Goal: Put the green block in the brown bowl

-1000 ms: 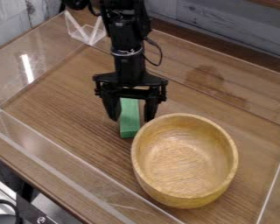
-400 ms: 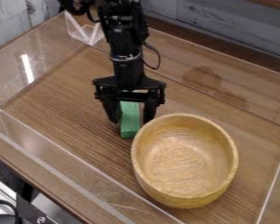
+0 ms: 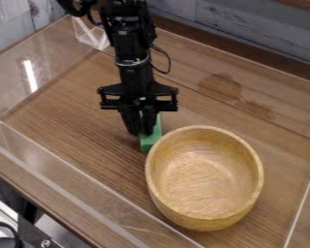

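Note:
The green block lies on the wooden table just left of the brown bowl, with only its lower end showing. My gripper points straight down over it, and its black fingers are drawn in tight against the block's sides, shut on it. The block rests on the table close to the bowl's thick rim. Nothing lies inside the light wooden bowl.
Clear acrylic walls fence the table on the left and front. A clear folded frame stands at the back left behind the arm. A grey plank wall runs along the back.
The fingers, spread wide around the block before, have closed in onto it. The arm has leaned slightly left; the block has shifted slightly right; the bowl stays where it was.

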`<state>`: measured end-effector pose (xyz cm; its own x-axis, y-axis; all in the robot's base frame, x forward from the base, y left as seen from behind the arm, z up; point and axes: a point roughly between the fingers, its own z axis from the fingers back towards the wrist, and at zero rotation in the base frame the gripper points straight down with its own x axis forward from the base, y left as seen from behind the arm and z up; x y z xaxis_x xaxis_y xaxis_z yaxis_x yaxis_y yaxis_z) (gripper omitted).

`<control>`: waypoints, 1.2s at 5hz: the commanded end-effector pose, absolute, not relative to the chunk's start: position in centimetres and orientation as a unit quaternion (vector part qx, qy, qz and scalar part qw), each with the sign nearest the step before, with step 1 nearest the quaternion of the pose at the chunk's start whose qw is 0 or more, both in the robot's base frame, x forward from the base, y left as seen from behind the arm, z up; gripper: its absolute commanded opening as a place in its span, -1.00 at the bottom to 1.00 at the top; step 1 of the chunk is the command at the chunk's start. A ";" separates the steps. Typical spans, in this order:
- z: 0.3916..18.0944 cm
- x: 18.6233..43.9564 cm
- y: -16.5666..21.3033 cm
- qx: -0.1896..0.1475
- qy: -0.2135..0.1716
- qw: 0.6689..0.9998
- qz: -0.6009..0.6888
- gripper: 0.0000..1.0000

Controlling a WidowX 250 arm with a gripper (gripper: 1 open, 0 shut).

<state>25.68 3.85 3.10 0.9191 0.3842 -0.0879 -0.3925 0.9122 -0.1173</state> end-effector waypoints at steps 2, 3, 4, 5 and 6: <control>4.6 25.7 4.3 -0.069 0.024 0.980 0.185 -1.00; 5.3 25.6 4.4 -0.071 0.025 0.982 0.174 -1.00; 6.0 25.5 4.5 -0.073 0.025 0.984 0.163 -1.00; 7.3 25.5 4.6 -0.075 0.023 0.986 0.147 -1.00; 8.7 25.5 4.8 -0.076 0.022 0.988 0.130 -1.00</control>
<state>24.65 4.26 7.02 0.9590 0.2501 -0.1330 -0.2686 0.9521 -0.1462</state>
